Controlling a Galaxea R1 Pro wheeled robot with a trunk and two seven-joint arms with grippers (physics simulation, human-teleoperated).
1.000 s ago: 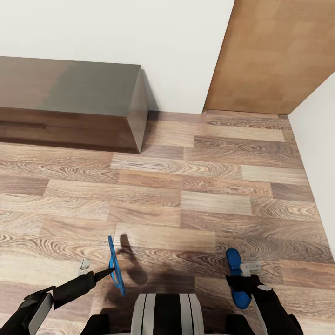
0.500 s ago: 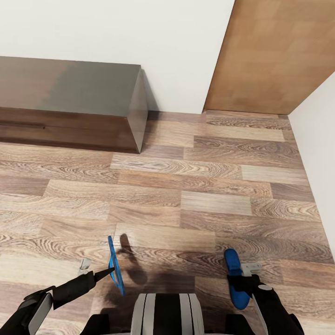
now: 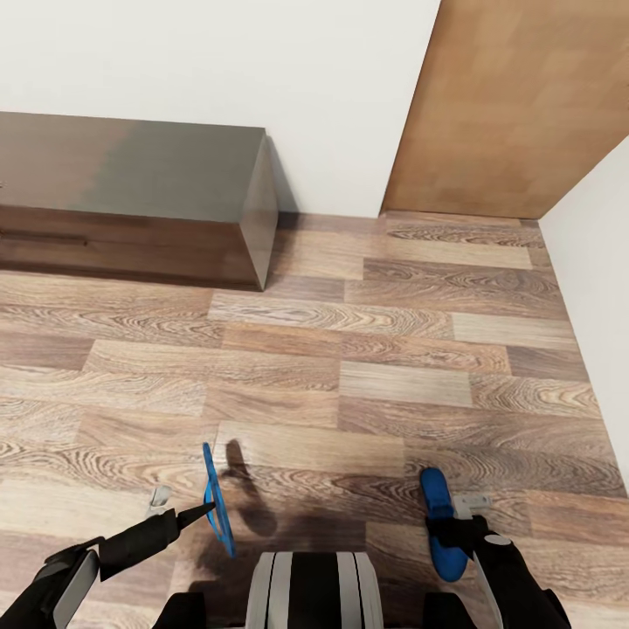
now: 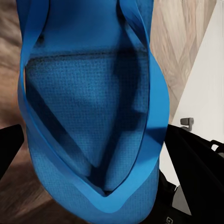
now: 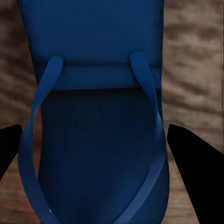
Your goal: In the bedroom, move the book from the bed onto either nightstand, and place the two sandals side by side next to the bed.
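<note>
The head view looks down on a brown wood-plank floor (image 3: pixel 367 367) whose boards run across the picture in mixed light and dark tones with strong grain. A white wall (image 3: pixel 262 70) closes the far side, and a second white wall (image 3: pixel 603 288) comes in along the right edge, so the floor narrows into a corner. In that corner stands a light brown wooden door (image 3: pixel 515 105), its foot meeting the floorboards. Against the far wall on the left sits a long low dark cabinet (image 3: pixel 131 201) with a grey-brown top and a thin drawer line along its front; its end face casts a soft shadow on the wall beside it. Low in the picture both arms reach forward on either side of the robot's white and black trunk (image 3: pixel 310 590). The left gripper (image 3: pixel 196 514) is closed on one blue sandal (image 3: pixel 217 511), which is held on edge above the floor and throws a dark shadow onto the boards just to its right; the left wrist view shows its sole and straps close up between the dark fingers. The right gripper (image 3: pixel 459 520) is clamped on the other sandal (image 3: pixel 441 524), which points away from the robot with its sole lying flatter, above the planks.
</note>
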